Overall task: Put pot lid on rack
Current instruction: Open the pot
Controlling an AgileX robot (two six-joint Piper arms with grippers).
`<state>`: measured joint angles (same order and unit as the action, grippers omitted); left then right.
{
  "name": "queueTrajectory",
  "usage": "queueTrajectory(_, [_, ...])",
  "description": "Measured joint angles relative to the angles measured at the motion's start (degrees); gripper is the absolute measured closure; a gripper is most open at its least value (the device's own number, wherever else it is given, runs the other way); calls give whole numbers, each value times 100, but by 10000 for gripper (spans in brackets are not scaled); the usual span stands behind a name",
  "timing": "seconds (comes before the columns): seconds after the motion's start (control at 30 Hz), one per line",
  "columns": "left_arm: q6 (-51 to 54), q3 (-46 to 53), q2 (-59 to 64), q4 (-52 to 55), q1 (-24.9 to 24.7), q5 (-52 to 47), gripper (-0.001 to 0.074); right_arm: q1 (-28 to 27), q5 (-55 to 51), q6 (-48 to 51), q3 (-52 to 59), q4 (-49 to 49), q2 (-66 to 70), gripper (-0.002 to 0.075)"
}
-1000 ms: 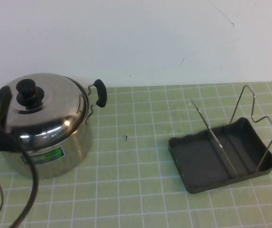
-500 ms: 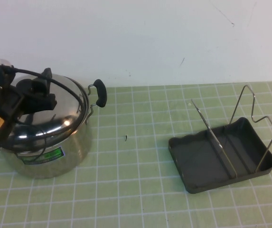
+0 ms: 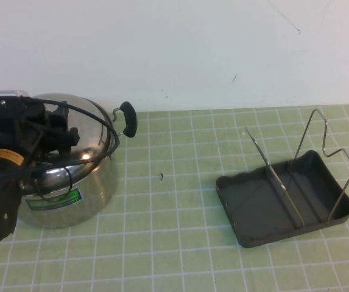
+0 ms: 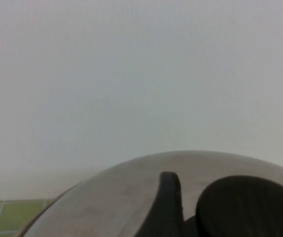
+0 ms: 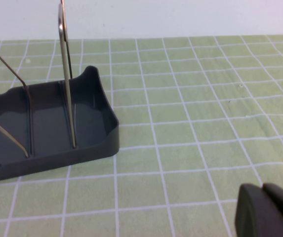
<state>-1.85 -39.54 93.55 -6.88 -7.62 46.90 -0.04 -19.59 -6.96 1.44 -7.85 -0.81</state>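
Note:
The pot lid (image 3: 92, 121) is a shiny steel dome and sits on the pot (image 3: 77, 198) at the left of the table. My left gripper (image 3: 57, 129) is over the middle of the lid and covers its black knob in the high view. In the left wrist view the knob (image 4: 250, 207) lies close beside one finger (image 4: 168, 197), and the jaws are open around it. The rack (image 3: 284, 204), a dark grey tray with two wire dividers, stands empty at the right and also shows in the right wrist view (image 5: 92, 133). My right gripper (image 5: 262, 190) is shut and empty, low over the mat beside the rack.
The pot's black side handle (image 3: 128, 118) sticks out toward the rack. The green grid mat (image 3: 174, 231) lies bare between pot and rack. A white wall (image 3: 192, 48) closes off the back.
My left arm has swung from the pot's left side down over the lid. The gripper has settled lower around the knob. The lid, pot and rack have not moved.

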Motion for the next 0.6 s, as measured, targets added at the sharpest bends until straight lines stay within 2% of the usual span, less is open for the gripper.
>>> queueTrajectory(0.17, [86, 0, 36, -127, 0, 59, 181, 0, 0, 0, 0, 0, 0, 727])
queueTrajectory(0.23, [113, 0, 36, -156, 0, 59, 209, 0, 0, 0, 0, 0, 0, 727])
queueTrajectory(0.3, [116, 0, 36, -216, 0, 59, 281, 0, 0, 0, 0, 0, 0, 727])
queueTrajectory(0.37, [116, 0, 36, -228, 0, 83, 397, 0, 0, 0, 0, 0, 0, 727])
queueTrajectory(0.4, [116, 0, 36, -242, 0, 99, 418, 0, 0, 0, 0, 0, 0, 727])
queueTrajectory(0.6, [116, 11, -350, -200, 0, -275, 419, 0, 38, -130, 0, 60, 0, 727])
